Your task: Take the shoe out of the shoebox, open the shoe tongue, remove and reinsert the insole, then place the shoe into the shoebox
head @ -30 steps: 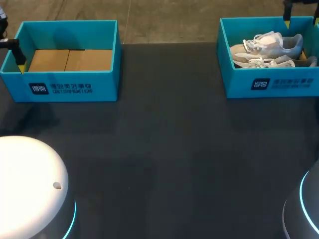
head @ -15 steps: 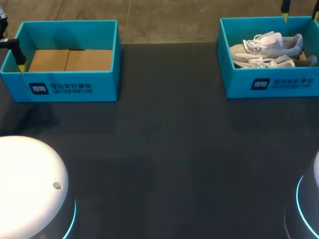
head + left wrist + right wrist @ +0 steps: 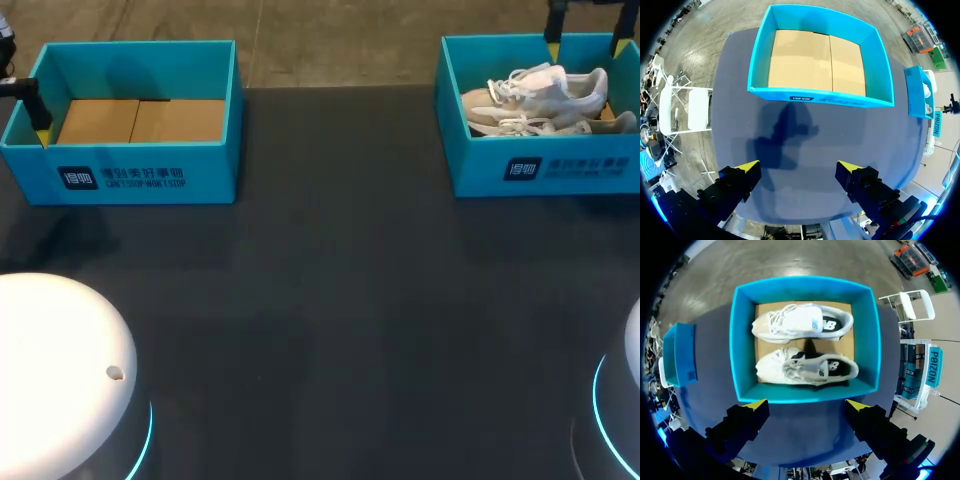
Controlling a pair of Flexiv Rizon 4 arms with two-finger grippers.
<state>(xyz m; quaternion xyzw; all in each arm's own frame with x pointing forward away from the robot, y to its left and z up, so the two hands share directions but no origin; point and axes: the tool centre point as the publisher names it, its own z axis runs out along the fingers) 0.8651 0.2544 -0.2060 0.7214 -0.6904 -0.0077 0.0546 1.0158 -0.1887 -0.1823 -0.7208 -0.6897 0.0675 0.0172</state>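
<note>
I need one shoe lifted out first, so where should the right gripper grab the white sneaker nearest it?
Probably the heel collar of that sneaker, with the right gripper coming straight down from above. It stands on its sole, so the collar's wall is a thin edge to straddle.

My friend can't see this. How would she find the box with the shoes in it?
Start at the dark table; two blue boxes stand along its far edge. Go to the shoebox at the far right. Unlike the left box, which shows only bare cardboard, it holds two white shoes.
</note>
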